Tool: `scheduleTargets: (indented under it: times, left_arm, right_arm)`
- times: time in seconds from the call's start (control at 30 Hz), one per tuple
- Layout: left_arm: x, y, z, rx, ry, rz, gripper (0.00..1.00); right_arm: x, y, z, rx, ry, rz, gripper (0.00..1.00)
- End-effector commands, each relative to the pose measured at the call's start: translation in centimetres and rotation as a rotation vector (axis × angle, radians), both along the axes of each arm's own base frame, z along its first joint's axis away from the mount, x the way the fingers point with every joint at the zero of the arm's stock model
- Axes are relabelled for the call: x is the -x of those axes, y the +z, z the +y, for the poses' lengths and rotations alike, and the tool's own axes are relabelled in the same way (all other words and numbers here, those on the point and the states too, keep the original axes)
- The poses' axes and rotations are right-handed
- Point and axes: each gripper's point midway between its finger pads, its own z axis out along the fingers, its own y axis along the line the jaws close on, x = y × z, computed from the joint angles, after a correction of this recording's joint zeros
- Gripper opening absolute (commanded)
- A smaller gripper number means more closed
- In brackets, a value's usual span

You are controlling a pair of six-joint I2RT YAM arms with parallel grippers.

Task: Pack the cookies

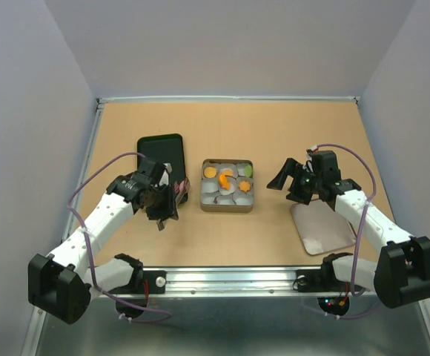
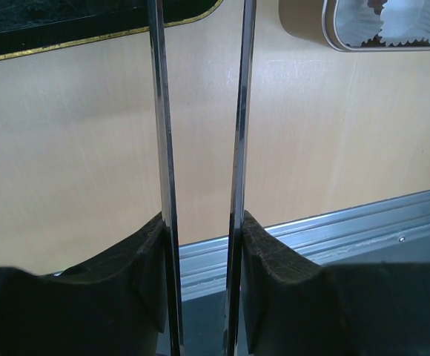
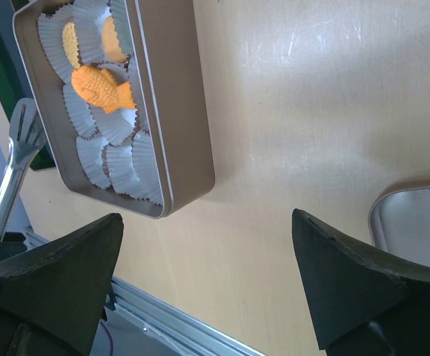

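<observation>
Several cookies [image 1: 226, 178] lie in white paper cups [image 3: 118, 159] inside an open tin [image 3: 189, 126]. There is an orange fish [image 3: 100, 89], other orange pieces and a yellow-green cookie [image 1: 246, 170], all gathered toward the tin's twelve o'clock end. The left gripper [image 2: 202, 252], at the tin's nine o'clock, clamps metal tongs [image 2: 161, 148] whose blades stand slightly apart. The right gripper [image 3: 207, 219], at the tin's three o'clock, gapes wide with nothing between its fingers. A silver lid [image 1: 322, 226] lies at its five o'clock.

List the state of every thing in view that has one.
Gold rectangular metal tin: open, partly filled.
Silver flat lid: off, lying on table.
Orange fish-shaped cookie: in the tin, on paper cups.
Long metal tongs: gripped, arms apart.
Left gripper: shut on tongs.
Right gripper: open, empty.
</observation>
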Motion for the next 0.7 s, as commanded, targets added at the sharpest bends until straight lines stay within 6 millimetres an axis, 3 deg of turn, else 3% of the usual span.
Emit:
scheduleTargets:
  times: [0.0, 0.2, 0.4, 0.47, 0.57, 0.67]
  left_arm:
    - [-1.5, 2.7, -0.1, -0.004, 0.009, -0.072, 0.41]
    - [-3.2, 7.5, 0.8, -0.045, 0.055, -0.169, 0.36]
    - [-2.3, 10.9, -2.6, 0.048, -0.054, -0.218, 0.34]
    - [-1.4, 11.5, -4.4, 0.062, -0.119, -0.224, 0.34]
    - [-0.6, 10.6, -5.7, 0.051, -0.165, -0.198, 0.34]
    - [-0.6, 8.9, -5.4, 0.007, -0.168, -0.169, 0.34]
  right_arm:
    - [-0.6, 0.7, -0.2, -0.003, -0.003, -0.050, 1.00]
    - [-0.7, 0.7, -0.2, 0.001, -0.004, -0.049, 1.00]
    - [-1.4, -0.4, -0.3, 0.033, -0.002, -0.023, 1.00]
    - [-1.8, -0.8, -0.5, 0.049, -0.002, -0.017, 1.00]
    - [-2.4, -2.3, -0.6, 0.072, 0.003, 0.024, 1.00]
    - [-2.8, -2.5, -0.5, 0.080, 0.011, 0.028, 1.00]
